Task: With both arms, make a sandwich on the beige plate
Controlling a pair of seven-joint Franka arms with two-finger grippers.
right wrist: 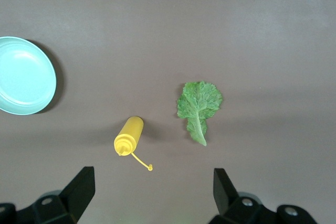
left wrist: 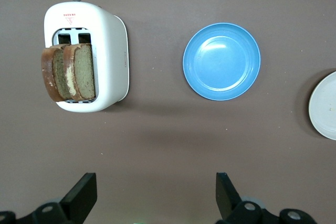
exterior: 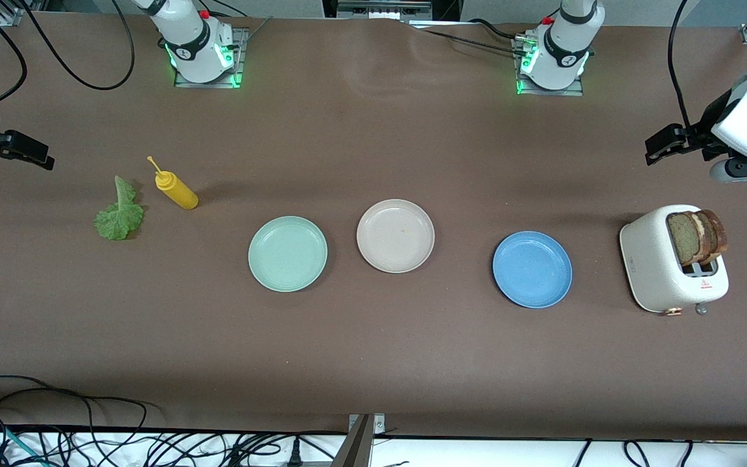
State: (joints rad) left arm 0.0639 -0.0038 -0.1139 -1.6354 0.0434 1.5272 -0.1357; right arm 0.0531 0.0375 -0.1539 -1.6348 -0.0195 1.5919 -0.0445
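Both arms wait, raised at the table's ends. The left gripper (exterior: 662,144) hangs at three o'clock of the front view, jaws wide apart. The right gripper (exterior: 20,150) hangs at nine o'clock, likewise spread.

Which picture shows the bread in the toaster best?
The left wrist view: the two bread slices fill more of the picture, standing up out of the white toaster's slots. The front view shows them smaller, at the left arm's end of the table. The right wrist view doesn't show them at all.
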